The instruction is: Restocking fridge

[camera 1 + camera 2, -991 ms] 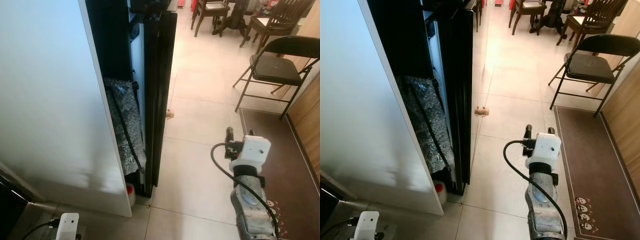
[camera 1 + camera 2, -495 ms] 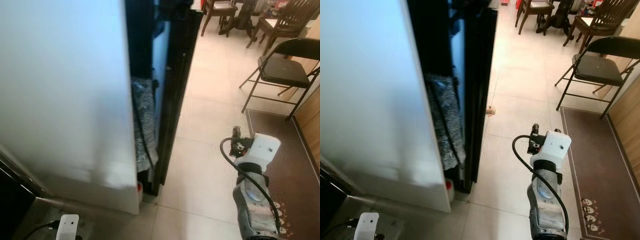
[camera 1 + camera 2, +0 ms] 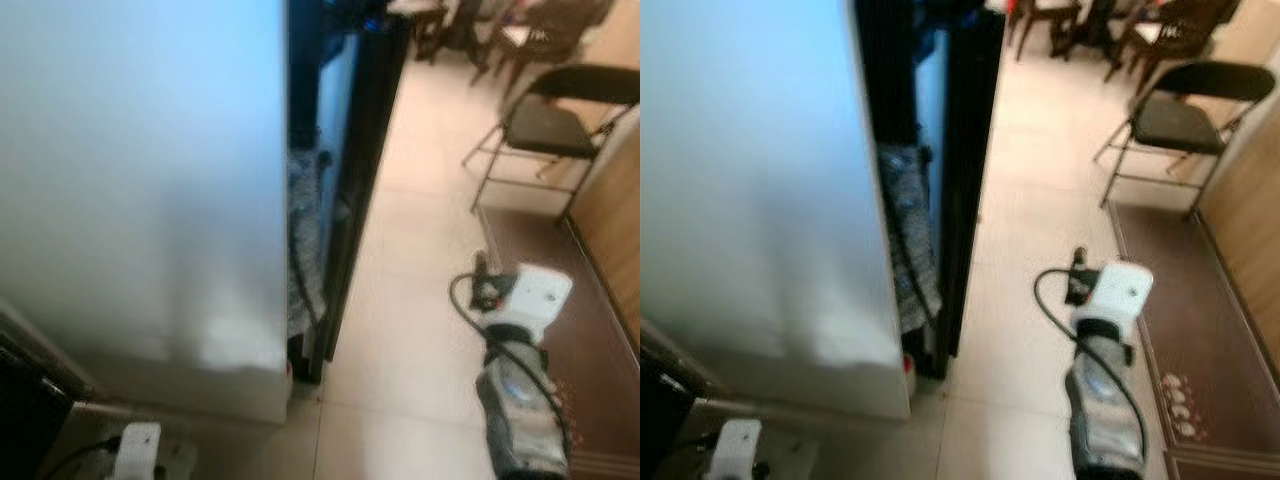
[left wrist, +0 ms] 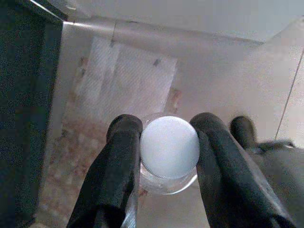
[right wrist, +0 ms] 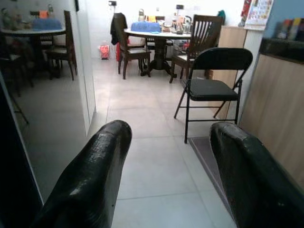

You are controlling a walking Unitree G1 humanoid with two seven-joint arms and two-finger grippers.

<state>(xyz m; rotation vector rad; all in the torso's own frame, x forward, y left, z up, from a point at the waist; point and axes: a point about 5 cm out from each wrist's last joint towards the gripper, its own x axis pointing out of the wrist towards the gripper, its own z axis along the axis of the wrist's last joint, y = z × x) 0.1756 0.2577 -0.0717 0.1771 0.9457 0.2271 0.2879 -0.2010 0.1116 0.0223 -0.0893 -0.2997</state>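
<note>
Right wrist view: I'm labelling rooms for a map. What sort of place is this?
Probably a home's open kitchen and dining area: a round dining table with wooden chairs, a black folding chair on the tiled floor, and a tall fridge-like door.

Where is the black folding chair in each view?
Left eye view: folding chair at upper right.
Right eye view: chair at upper right.
Right wrist view: chair beyond the open right gripper.
Left wrist view: left gripper shut on a white-capped bottle instead.
Shared landmark: brown mat at the chair's feet.
</note>
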